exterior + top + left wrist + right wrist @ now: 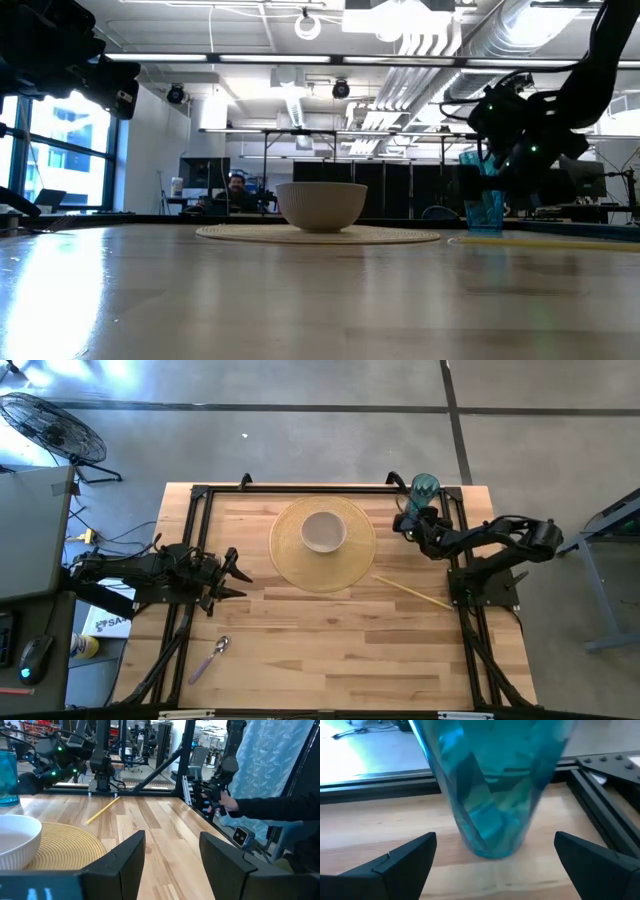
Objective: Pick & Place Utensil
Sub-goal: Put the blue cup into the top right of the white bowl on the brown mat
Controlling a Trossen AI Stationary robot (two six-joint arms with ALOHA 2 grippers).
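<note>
A metal spoon with a purple handle (210, 658) lies flat on the table near the front left. A thin wooden stick (412, 592) lies flat to the right of the woven mat (323, 565). A white bowl (323, 530) stands on the mat. A clear blue cup (424, 487) stands upright at the far right. My right gripper (495, 865) is open just in front of the cup (492, 785), one finger on either side of its base, touching nothing. My left gripper (232, 575) is open and empty at the table's left, pointing toward the mat.
A black frame rail (300, 491) runs along the table's far edge, and others run along both sides. Bare wood lies in front of the mat. In the left wrist view a person's sleeve and hand (260, 810) show beyond the table's edge.
</note>
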